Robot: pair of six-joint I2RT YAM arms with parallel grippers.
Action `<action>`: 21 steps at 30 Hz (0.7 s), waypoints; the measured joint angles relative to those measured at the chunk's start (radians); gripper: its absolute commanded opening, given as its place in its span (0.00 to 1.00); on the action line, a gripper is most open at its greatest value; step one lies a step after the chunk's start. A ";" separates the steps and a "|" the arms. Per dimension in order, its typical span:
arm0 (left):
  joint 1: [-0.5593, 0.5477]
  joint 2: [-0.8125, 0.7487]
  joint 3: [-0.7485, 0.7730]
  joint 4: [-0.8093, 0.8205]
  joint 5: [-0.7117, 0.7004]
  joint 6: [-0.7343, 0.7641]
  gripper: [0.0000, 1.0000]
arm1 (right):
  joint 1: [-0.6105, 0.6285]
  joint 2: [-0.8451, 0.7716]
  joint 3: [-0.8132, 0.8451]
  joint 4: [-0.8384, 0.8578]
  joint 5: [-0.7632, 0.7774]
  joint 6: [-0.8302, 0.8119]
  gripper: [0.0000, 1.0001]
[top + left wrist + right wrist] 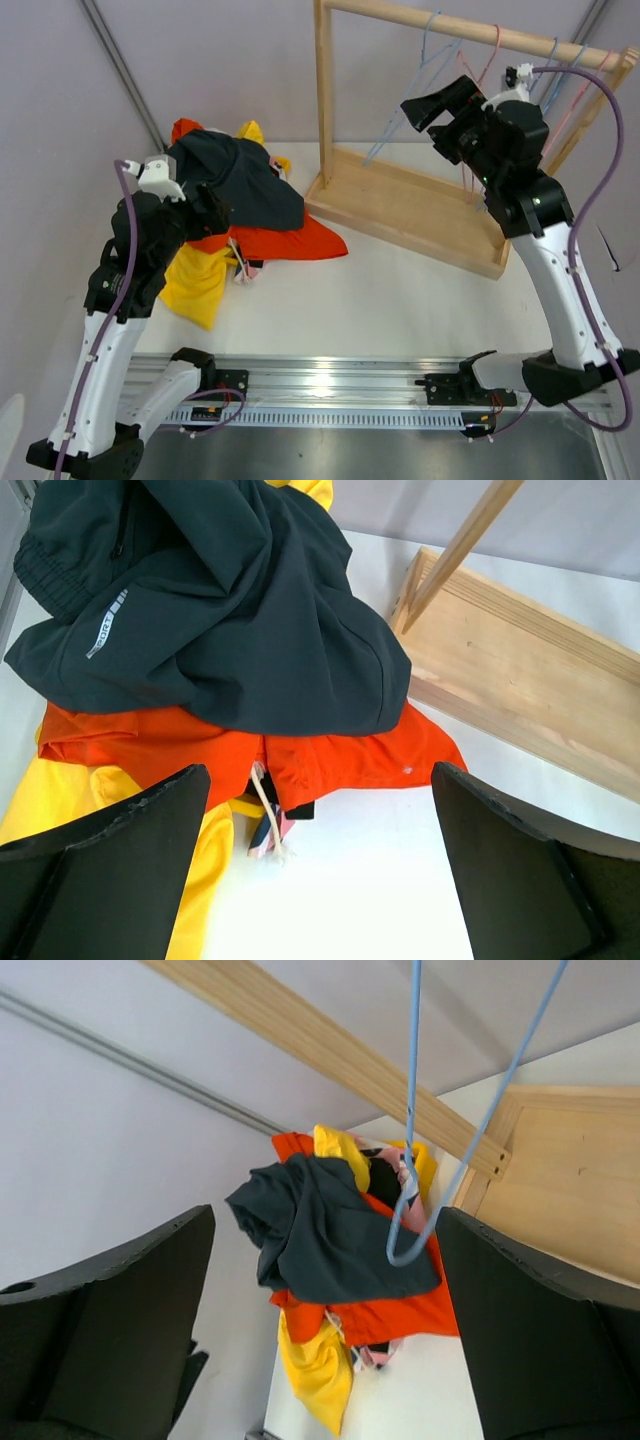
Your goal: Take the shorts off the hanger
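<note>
fingers of the left end effector (318, 810) stand wide apart, holding nothing, high over the shorts (240, 200) heaped on the tabletop (400, 300): slate grey pair (250, 610) on top, orange-red (360, 755) and yellow (200, 880) beneath. right end effector (325, 1218), raised beside the wooden rack (410, 205), also gapes, a blue hanger (412, 1060) dangling ahead of it.

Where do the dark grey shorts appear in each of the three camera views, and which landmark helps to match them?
Top external: the dark grey shorts lie at upper left, on top of the cloth pile, left of the wooden rack.
Left wrist: they fill the upper left and centre.
Right wrist: centre, slightly left.
Shared landmark: the orange-red shorts directly beneath them in every view.
</note>
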 measured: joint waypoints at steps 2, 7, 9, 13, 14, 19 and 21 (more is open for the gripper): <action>0.000 -0.028 -0.015 -0.007 0.005 0.004 0.99 | 0.009 -0.056 -0.028 -0.009 0.005 -0.006 0.99; 0.000 -0.101 -0.093 -0.021 0.018 0.019 0.99 | 0.037 -0.267 -0.151 -0.047 0.029 -0.066 0.99; 0.000 -0.143 -0.146 -0.018 0.031 0.027 0.99 | 0.049 -0.391 -0.262 -0.031 0.042 -0.113 1.00; -0.001 -0.243 -0.243 -0.018 0.047 0.033 0.99 | 0.056 -0.676 -0.539 -0.009 0.049 -0.209 1.00; -0.001 -0.273 -0.266 -0.012 0.045 0.033 0.99 | 0.056 -0.748 -0.600 0.002 0.051 -0.228 0.99; -0.002 -0.415 -0.336 -0.008 0.007 0.024 0.99 | 0.057 -1.003 -0.818 -0.016 0.084 -0.278 0.99; -0.002 -0.444 -0.337 -0.005 -0.024 0.021 0.99 | 0.056 -1.072 -0.873 -0.040 0.112 -0.283 0.99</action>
